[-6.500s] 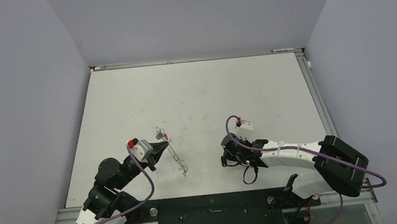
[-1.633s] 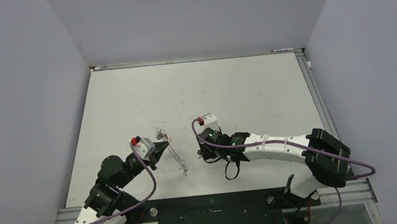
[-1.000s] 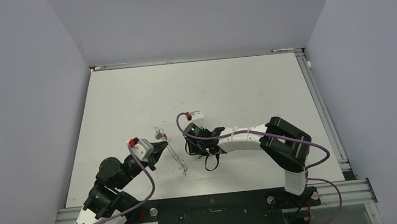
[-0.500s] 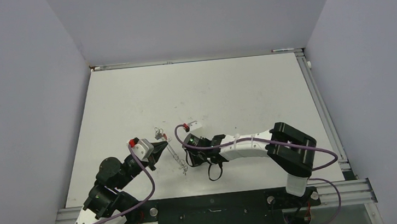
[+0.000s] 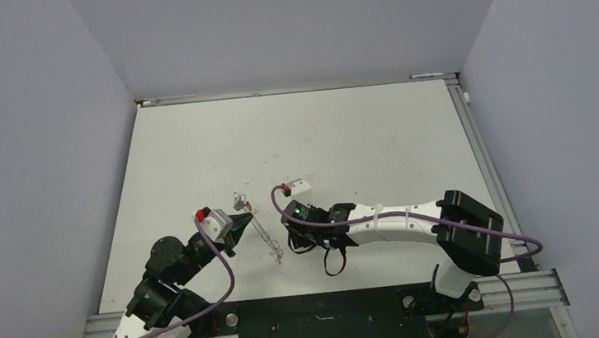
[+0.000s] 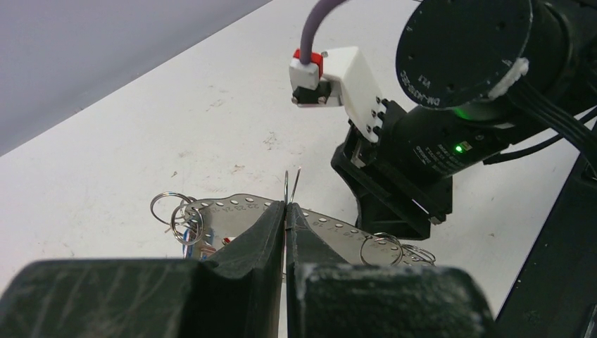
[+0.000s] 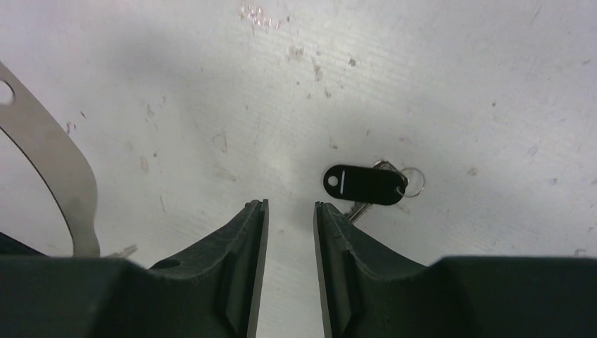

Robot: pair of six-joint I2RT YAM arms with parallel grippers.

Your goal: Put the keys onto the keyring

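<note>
Left gripper [image 6: 285, 208]: fingers pressed together, pinching the thin wire of the keyring.
Keyring [image 6: 293, 184]: held at the left gripper's tips; its wire stands up from between them.
Right gripper [image 7: 290, 205]: just right of the keyring, over the table [image 5: 359, 130], fingers spread, nothing between them.
Black key [image 7: 365, 184]: flat on the table, right of the keyring, just beside one right finger, outside the gap.

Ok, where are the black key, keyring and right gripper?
black key [image 7: 365, 184]: right wrist view, plastic head.
keyring [image 6: 286, 189]: left wrist view, upright wire strand.
right gripper [image 7: 289, 205]: right wrist view, between fingertips.
</note>
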